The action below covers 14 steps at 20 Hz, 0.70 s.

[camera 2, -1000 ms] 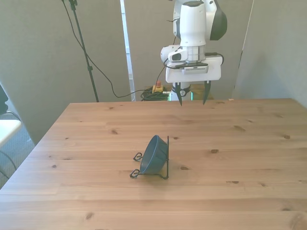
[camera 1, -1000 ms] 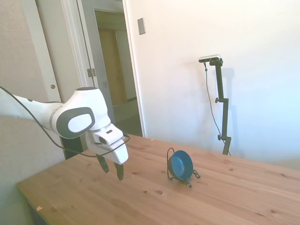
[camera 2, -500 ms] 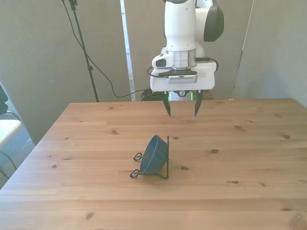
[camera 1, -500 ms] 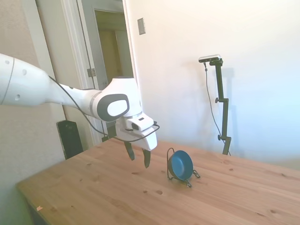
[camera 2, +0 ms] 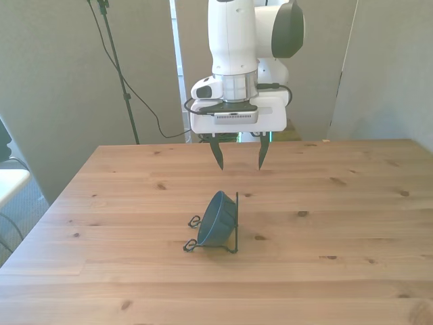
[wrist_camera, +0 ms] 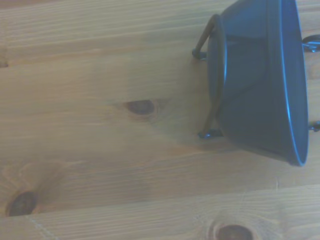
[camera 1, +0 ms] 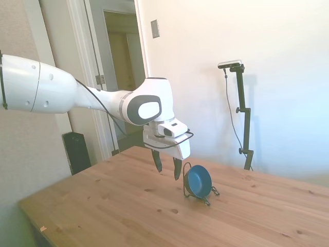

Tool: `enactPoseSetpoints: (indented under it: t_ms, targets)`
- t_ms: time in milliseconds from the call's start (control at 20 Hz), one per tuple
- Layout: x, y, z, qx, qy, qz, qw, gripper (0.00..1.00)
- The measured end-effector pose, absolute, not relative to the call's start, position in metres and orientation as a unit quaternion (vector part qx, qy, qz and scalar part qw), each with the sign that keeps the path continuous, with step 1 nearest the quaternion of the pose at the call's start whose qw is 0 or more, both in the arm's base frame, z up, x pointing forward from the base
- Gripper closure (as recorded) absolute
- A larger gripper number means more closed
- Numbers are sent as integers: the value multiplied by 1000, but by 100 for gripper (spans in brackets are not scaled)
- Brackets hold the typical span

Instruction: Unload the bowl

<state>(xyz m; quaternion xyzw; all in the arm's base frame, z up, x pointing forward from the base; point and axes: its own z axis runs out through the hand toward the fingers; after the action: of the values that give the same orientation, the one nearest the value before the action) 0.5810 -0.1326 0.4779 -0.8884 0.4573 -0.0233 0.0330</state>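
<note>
Hanging above the wooden table (camera 1: 118, 206) in the side view, the gripper (camera 1: 168, 166) is spread open and empty, just beside the blue bowl (camera 1: 198, 181), which stands on edge in a black wire rack (camera 1: 187, 182). Front view: the gripper (camera 2: 238, 153) hovers behind the bowl (camera 2: 218, 218), not touching it. Wrist view: the bowl (wrist_camera: 257, 80) leans against the rack's loop (wrist_camera: 215, 75).

No readable text, labels, brands or numbers in any view. Markings on the gripper (camera 2: 237, 162) housing too small and blurred to make out. Bowl (camera 2: 218, 219) and surface (camera 2: 338, 271) unmarked.
</note>
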Motion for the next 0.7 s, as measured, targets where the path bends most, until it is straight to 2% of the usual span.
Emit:
enactPoseSetpoints:
  t_ms: [500, 700]
  targets:
    - [596, -173, 476, -900, 434, -36, 26, 0]
    - [613, -173, 465, -910, 408, -63, 44, 0]
